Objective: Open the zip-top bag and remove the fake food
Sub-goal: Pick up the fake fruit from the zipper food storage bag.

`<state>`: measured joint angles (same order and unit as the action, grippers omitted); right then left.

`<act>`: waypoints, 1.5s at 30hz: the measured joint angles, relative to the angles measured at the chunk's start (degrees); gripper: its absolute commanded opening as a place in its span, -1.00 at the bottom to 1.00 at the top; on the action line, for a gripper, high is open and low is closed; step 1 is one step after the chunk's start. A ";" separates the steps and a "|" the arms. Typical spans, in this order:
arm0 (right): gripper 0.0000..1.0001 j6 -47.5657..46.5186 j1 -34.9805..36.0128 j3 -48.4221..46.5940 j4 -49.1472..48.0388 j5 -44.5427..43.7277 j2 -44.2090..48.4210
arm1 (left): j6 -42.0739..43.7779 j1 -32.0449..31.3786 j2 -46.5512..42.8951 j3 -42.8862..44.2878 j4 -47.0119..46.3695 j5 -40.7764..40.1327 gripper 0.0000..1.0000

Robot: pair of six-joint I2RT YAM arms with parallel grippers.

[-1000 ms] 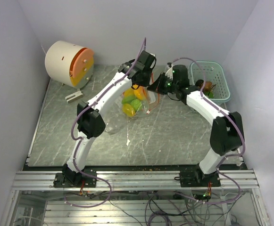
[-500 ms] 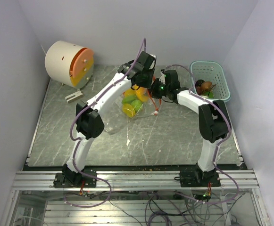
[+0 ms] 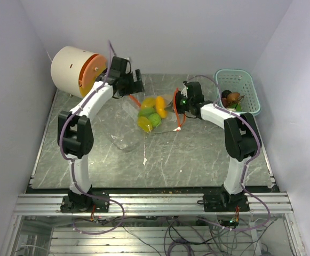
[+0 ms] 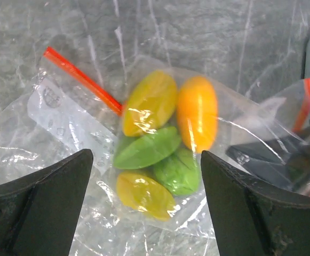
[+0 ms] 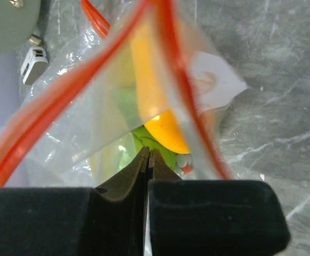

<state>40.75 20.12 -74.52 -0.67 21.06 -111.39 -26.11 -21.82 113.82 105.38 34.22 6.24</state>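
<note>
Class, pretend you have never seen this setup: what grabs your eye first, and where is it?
The bright yellow, orange and green fake food inside the clear zip-top bag at mid-table stands out first. The right gripper pinches the bag's edge, while the left gripper hangs open near it. A cream drum with an orange face sits back left.

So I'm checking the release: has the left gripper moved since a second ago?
Yes. The left gripper has swung left off the zip-top bag, toward the white-and-orange drum at the table's back left, jaws now open.
</note>
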 measured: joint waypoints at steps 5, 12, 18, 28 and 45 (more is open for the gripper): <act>-1.00 -0.98 -0.28 0.96 0.26 -0.09 0.02 | -2.38 4.02 0.68 -8.50 -7.52 6.16 0.87; -1.00 -2.08 -0.46 0.98 0.31 -0.04 0.02 | -3.19 2.69 0.87 -9.94 -13.70 12.02 0.81; -1.00 -2.47 -0.94 1.11 0.44 0.09 0.07 | -3.34 2.47 2.34 -12.85 -16.96 13.11 0.61; -1.00 -2.69 -2.16 1.62 0.66 0.61 0.28 | -2.36 -0.39 6.80 -14.95 -17.33 13.64 -0.23; -0.10 -5.99 -2.16 3.82 0.70 -0.81 0.76 | -1.03 -4.04 6.67 -10.38 -13.79 13.90 -0.87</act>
<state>34.76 17.96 -70.70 0.03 20.25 -110.63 -27.14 -25.87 120.49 95.00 20.43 20.14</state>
